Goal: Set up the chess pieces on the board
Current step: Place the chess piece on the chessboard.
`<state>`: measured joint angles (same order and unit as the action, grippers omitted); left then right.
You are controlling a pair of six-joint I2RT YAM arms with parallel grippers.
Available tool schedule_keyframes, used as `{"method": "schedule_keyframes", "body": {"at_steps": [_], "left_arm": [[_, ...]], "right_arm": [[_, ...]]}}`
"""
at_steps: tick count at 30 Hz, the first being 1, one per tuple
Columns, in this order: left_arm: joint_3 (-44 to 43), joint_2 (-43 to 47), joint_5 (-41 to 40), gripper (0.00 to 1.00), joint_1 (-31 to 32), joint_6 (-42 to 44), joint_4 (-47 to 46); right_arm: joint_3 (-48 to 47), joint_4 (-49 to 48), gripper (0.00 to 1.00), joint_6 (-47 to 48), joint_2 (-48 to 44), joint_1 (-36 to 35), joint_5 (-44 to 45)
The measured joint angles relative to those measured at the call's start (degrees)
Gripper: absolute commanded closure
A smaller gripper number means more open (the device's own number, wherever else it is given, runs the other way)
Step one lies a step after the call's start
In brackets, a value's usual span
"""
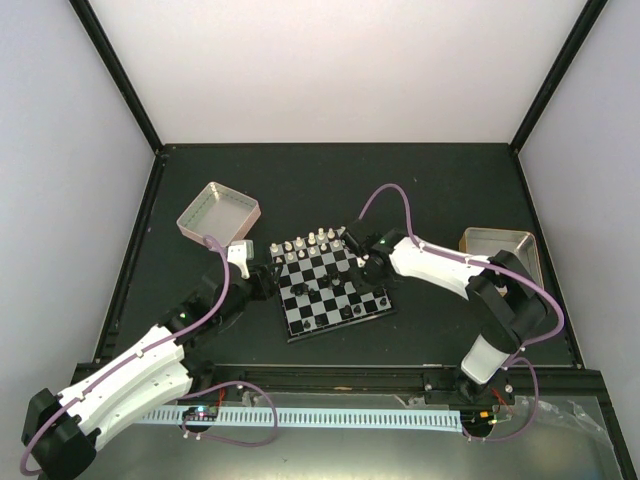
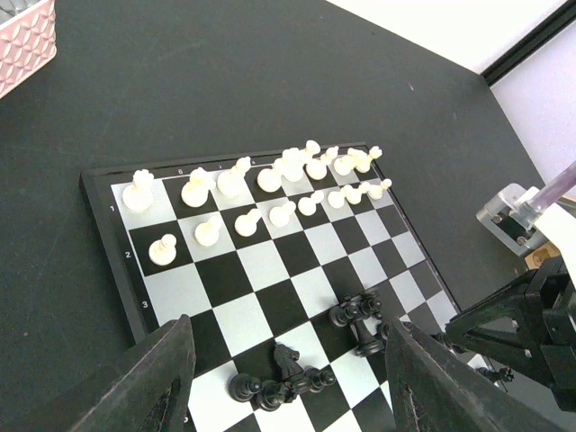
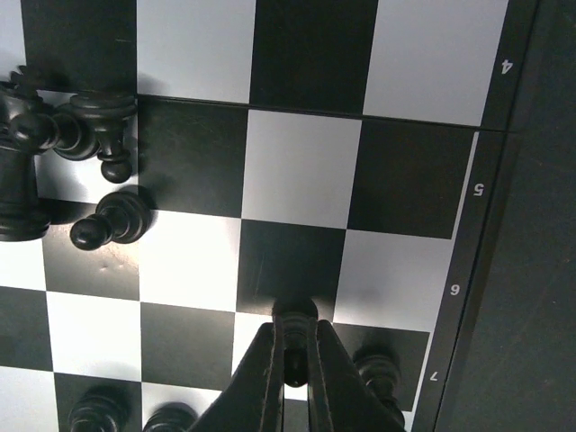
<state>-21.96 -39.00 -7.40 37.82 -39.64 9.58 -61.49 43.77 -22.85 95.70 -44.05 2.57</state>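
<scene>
Right fingers (image 3: 261, 382) pinch a black piece (image 3: 295, 312) between their tips above the board (image 3: 306, 171); left fingers (image 2: 153, 378) spread wide.

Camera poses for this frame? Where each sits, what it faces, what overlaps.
Top external: above and behind the arms, looking down at the board; left gripper and right gripper show.
Left wrist: well above the board's edge, facing the white pieces; own open fingers frame it.
Right wrist: close above the board's numbered edge; own fingers pinch a black piece.
Shared: board in all three.
</scene>
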Motion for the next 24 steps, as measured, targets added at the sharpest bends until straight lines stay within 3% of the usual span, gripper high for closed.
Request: {"method": "schedule_keyframes", "body": {"at_steps": [24], "left_arm": [[0.04,0.0,0.02,0.4,0.0,-0.02,-0.02]], "right_arm": [[0.9,0.0,0.98,-0.68,-0.2,-1.49,-1.31]]}}
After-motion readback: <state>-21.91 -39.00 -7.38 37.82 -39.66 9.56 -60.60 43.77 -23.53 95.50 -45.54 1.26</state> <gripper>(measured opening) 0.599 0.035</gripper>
